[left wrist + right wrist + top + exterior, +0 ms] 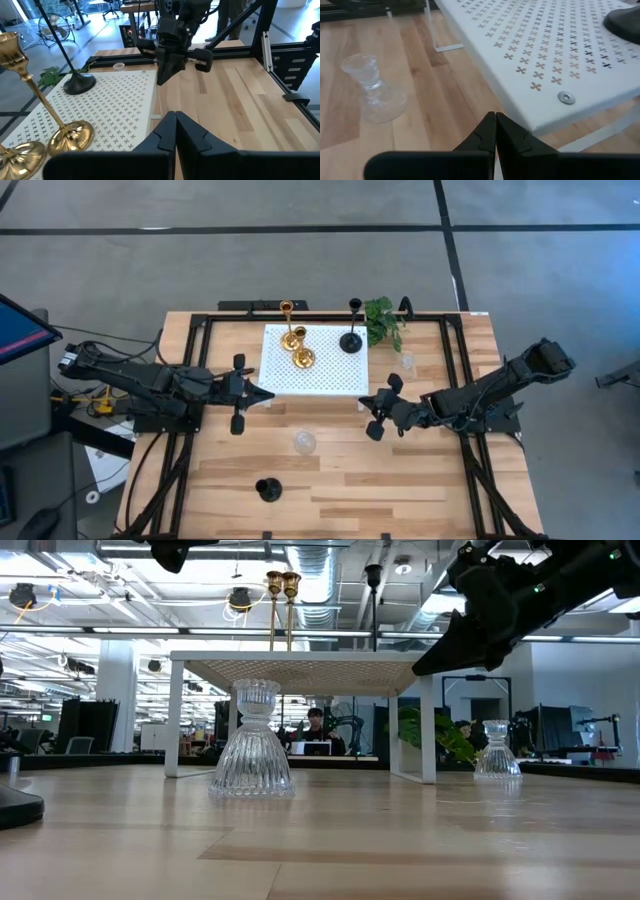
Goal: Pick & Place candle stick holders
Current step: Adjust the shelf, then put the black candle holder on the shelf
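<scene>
Clear glass holder on table, apart from closed right fingers.

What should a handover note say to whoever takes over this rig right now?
Left gripper: jaws shut, empty, at the stand's left edge.
Right gripper: jaws shut, empty, off the stand's front right corner.
On the stand: two gold holders and the tall black holder.
On the table: a glass holder in front of the stand, another glass holder to its right by the plant, and the short black holder near the front edge.
Done: three look placed.
Left: probably the three on the table.
</scene>
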`<state>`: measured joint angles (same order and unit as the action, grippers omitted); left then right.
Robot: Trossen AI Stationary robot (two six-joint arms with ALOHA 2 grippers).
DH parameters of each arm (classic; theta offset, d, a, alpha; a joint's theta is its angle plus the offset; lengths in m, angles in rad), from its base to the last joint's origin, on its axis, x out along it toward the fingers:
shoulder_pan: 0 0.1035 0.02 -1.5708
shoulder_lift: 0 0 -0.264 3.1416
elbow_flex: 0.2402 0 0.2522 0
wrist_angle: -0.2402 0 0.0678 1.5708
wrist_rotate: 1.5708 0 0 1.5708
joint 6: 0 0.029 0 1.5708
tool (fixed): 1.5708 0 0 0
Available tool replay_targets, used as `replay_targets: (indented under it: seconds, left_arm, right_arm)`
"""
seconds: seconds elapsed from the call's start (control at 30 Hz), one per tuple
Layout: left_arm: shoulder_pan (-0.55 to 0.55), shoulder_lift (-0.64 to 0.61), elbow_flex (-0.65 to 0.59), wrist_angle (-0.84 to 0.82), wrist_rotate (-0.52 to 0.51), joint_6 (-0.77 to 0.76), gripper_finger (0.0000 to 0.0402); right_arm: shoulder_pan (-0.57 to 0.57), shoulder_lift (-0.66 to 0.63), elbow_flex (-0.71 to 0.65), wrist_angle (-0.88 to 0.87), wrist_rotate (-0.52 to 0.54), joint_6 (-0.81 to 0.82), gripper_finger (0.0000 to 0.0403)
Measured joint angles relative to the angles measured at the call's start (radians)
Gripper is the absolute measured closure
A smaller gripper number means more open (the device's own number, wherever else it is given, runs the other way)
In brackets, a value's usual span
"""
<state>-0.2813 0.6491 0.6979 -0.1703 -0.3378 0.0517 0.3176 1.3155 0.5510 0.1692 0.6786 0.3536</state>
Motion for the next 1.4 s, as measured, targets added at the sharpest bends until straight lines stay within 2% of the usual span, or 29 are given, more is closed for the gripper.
replay_targets:
  seconds: [0.57,0.8,0.87,1.1,1.4]
  left_arm:
    - [0.0,0.0,0.0,0.006,0.0,-0.003,0.0397]
    - [-0.001,-0.015,0.0,0.007,0.0,-0.001,0.0398]
    - [-0.01,-0.028,0.0,-0.001,0.0,0.001,0.0397]
    - [-0.101,-0.08,-0.002,-0.037,0.001,-0.003,0.0398]
    - [-0.252,-0.136,-0.079,-0.033,-0.019,-0.004,0.0397]
  right_arm:
    - [-0.017,0.0,0.0,-0.004,-0.003,-0.012,0.0403]
    - [0.047,-0.056,0.0,-0.015,-0.171,-0.027,0.0403]
    - [0.068,-0.086,0.0,-0.029,-0.181,-0.038,0.0403]
    - [0.115,-0.159,0.0,-0.091,-0.18,-0.042,0.0403]
    - [0.117,-0.156,0.001,-0.085,-0.177,-0.068,0.0403]
